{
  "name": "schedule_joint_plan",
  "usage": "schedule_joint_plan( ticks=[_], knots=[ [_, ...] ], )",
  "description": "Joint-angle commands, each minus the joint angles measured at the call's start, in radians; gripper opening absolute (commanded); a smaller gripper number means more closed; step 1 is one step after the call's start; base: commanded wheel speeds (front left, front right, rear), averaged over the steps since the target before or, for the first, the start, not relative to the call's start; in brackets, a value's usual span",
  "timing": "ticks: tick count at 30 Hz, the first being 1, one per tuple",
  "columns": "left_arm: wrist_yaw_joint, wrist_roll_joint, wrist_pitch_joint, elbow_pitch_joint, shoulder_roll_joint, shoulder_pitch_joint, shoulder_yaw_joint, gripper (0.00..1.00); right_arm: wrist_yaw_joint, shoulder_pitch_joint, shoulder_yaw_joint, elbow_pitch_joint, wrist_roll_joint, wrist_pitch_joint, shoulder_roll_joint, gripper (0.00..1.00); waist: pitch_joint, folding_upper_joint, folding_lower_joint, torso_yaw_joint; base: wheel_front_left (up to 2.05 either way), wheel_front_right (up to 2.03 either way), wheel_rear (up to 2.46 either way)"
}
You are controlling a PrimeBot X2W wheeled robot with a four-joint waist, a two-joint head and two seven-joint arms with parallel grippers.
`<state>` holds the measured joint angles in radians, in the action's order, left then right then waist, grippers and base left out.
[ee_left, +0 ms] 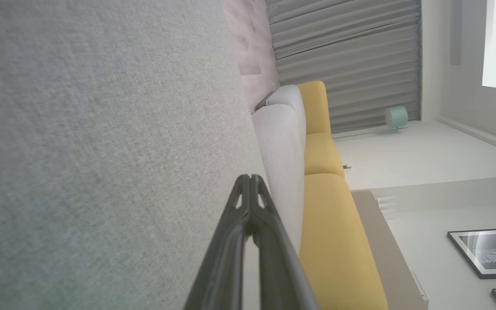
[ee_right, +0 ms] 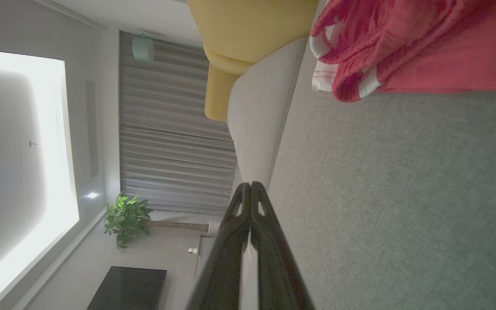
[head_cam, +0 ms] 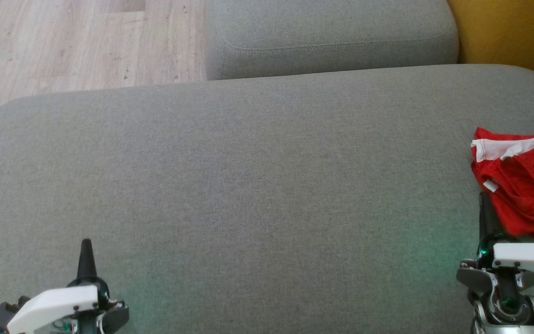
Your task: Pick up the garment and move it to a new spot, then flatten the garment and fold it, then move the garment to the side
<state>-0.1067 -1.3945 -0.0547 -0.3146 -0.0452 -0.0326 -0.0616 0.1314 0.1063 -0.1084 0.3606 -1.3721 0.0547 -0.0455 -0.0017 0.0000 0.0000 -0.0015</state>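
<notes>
A crumpled red garment with white trim lies at the right edge of the grey sofa seat; in the right wrist view the red garment sits to the upper right. My right gripper is shut with nothing in it, its tip just beside the garment's near left edge; its fingertips meet in the wrist view. My left gripper is shut and empty over the seat's lower left, far from the garment. Its fingers press together in the left wrist view.
A second grey cushion stands behind the seat, with wooden floor at the upper left and a yellow cushion at the upper right. The seat's wide middle is bare fabric.
</notes>
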Motion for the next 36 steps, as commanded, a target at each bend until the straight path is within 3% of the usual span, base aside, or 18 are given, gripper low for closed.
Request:
schedule_joint_plan(
  ticks=[1,18,36],
  knots=[
    [-0.012,-0.025,-0.01,0.044,-0.004,-0.056,-0.032,0.0,-0.001,0.016,0.012,-0.048,-0.032,0.01,-0.005,0.0,0.0,0.0,0.0,0.0,0.0,0.0,0.0],
    [-0.024,-0.214,-0.058,0.069,-0.005,-0.075,-0.052,0.0,-0.001,0.002,-0.005,-0.116,-0.236,0.059,-0.005,0.0,0.005,0.0,0.0,0.002,0.0,0.0,0.0],
    [-0.024,-0.214,-0.058,0.069,-0.005,-0.075,-0.052,0.0,-0.001,0.002,-0.005,-0.116,-0.237,0.058,-0.005,0.0,0.005,0.0,0.0,0.002,0.0,0.0,0.0]
  ],
)
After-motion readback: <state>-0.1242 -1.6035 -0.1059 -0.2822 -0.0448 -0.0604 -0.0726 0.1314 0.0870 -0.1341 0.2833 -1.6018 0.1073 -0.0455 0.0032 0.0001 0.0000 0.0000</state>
